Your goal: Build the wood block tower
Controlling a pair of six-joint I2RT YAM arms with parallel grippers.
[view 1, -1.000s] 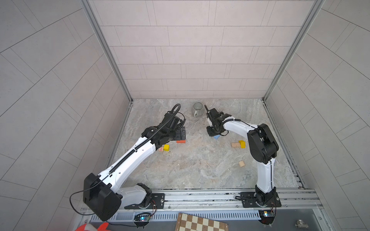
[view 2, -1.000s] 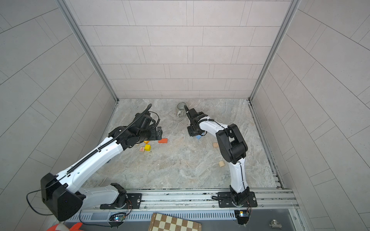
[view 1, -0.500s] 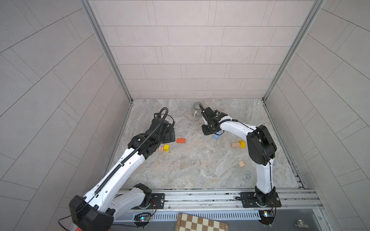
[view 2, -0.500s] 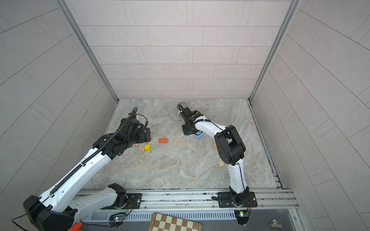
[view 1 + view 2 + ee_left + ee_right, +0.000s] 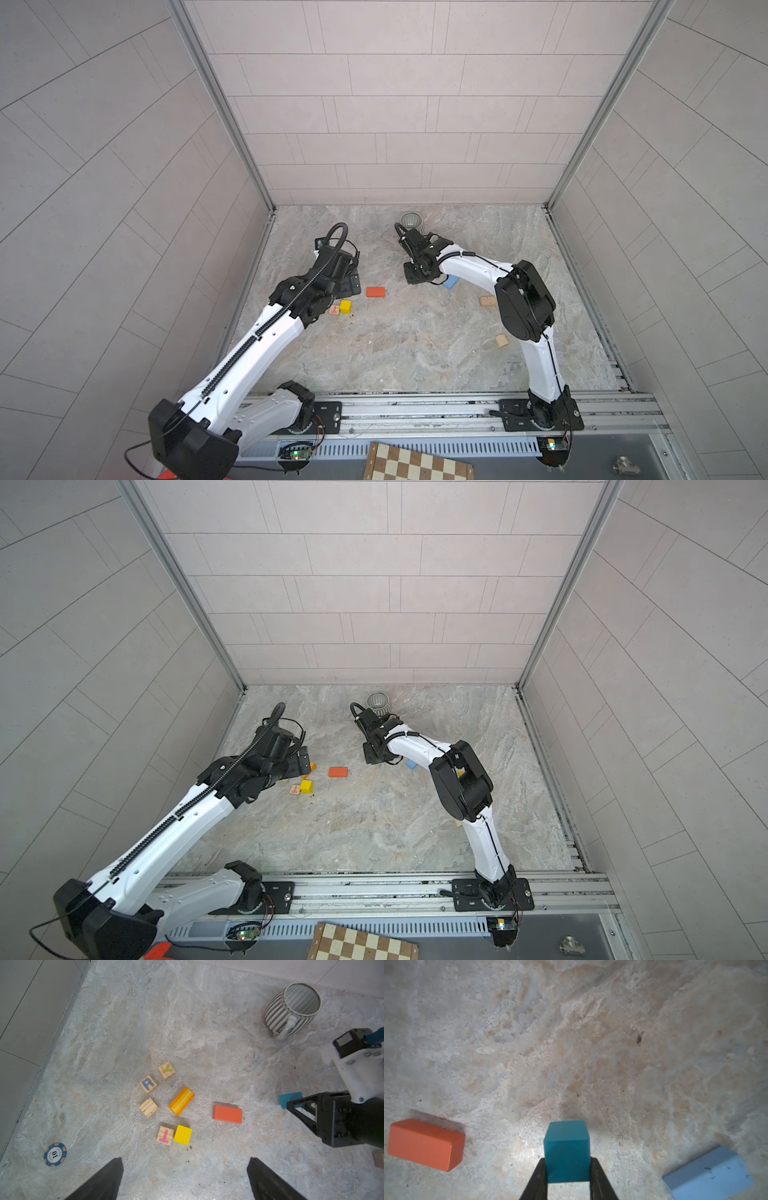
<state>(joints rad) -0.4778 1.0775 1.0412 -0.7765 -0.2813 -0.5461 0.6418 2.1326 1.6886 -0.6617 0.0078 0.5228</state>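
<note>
Wood block tower is not started, and the teal cube (image 5: 566, 1151), clamped shallowly by the right gripper (image 5: 568, 1160) at lower centre, may twist on release; the left gripper (image 5: 185, 1159) gapes empty.

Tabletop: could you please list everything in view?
Lettered natural-wood cubes: three, R, Y, T; left cluster.
Grooved plain wood cube: one; left cluster.
Yellow wooden cube: one; beside T.
Orange "Supermarket" brick: one; left cluster.
Orange-red wooden brick: one; centre.
Teal wooden cube: one; gripped.
Light-blue wooden block: one; centre-right.
Plain wood blocks: two; right side.
Grey ribbed mug: one; back.
Blue poker chip: one; by wall.
Brown-and-cream chessboard: one; front.
Left gripper: open.
Right gripper: shut on teal cube.
</note>
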